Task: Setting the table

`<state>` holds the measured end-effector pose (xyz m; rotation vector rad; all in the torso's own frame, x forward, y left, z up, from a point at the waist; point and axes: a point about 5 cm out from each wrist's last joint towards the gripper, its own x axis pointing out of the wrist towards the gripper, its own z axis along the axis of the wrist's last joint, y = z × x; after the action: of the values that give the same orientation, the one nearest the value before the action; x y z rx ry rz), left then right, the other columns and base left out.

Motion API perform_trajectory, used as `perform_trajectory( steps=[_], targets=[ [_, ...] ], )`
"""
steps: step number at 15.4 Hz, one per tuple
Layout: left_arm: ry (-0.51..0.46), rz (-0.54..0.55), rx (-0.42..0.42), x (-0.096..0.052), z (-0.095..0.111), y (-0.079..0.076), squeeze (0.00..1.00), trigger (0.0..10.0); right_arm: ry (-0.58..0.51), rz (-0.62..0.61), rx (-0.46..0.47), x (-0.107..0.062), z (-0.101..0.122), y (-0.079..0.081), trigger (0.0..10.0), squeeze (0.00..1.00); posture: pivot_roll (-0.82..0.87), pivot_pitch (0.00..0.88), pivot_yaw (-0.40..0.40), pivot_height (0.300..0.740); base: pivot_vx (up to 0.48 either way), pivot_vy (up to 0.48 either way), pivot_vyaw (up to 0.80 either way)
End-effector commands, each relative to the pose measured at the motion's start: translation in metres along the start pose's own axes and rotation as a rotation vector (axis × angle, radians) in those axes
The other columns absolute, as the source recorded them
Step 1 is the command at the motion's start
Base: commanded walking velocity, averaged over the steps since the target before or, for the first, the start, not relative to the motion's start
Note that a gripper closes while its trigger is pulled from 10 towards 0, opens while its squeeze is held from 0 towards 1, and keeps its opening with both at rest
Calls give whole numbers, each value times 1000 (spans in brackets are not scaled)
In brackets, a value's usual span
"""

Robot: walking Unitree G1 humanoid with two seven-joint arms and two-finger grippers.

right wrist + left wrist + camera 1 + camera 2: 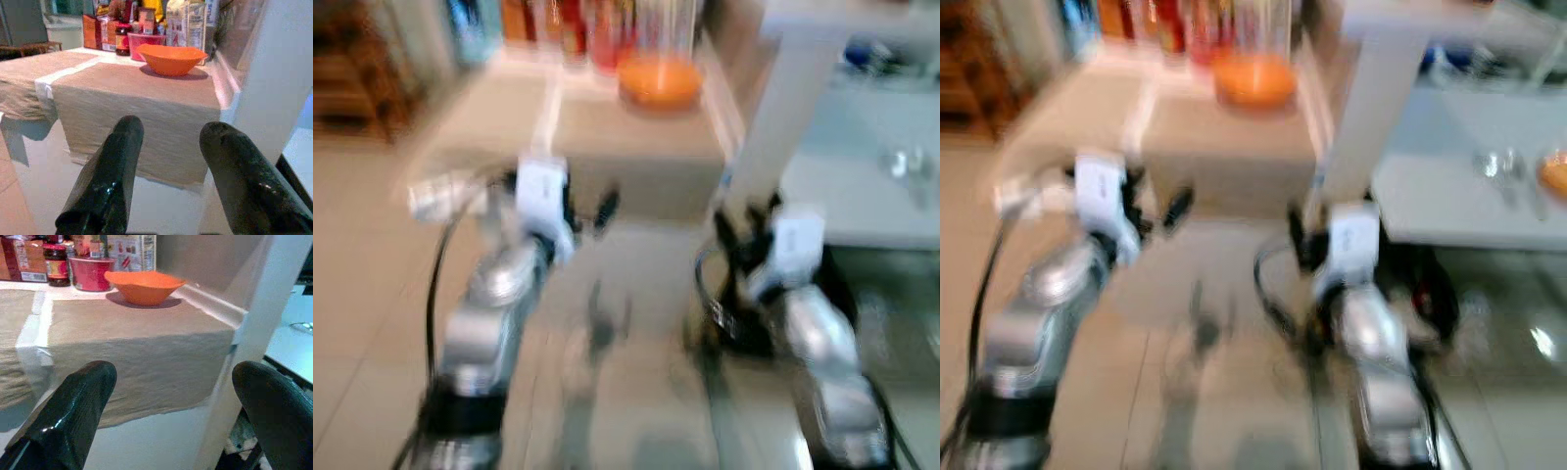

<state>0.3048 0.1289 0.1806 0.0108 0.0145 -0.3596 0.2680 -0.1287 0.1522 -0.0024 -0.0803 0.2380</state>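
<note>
An orange bowl (659, 83) stands on a counter covered in beige cloth (636, 137), near its far right corner. Both arms are held out in front of me, short of the counter's front edge. Seen from its wrist, the left gripper (173, 374) is open wide with nothing between its fingers, and the orange bowl (144, 286) lies ahead of it on the cloth. My right gripper (172, 126) is open too and holds nothing, pointing at the same orange bowl (171, 58). The head views are blurred.
Jars, a red tub and cartons (146, 24) line the back of the counter. A white pillar (783, 108) rises right of the counter. Beyond it a pale table (871, 186) carries metal cutlery. Wooden furniture (352, 78) is at the far left. Pale tiled floor (362, 294) lies below.
</note>
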Motion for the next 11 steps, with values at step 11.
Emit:
perform_trajectory(
  steps=[11],
  targets=[
    [-58, -36, 53, 9, 13, -7, 0, 10000, -18, 10, -28, 5, -1, -1, 10000, 0, -21, 0, -40, 740, 447, 0, 0]
  ],
)
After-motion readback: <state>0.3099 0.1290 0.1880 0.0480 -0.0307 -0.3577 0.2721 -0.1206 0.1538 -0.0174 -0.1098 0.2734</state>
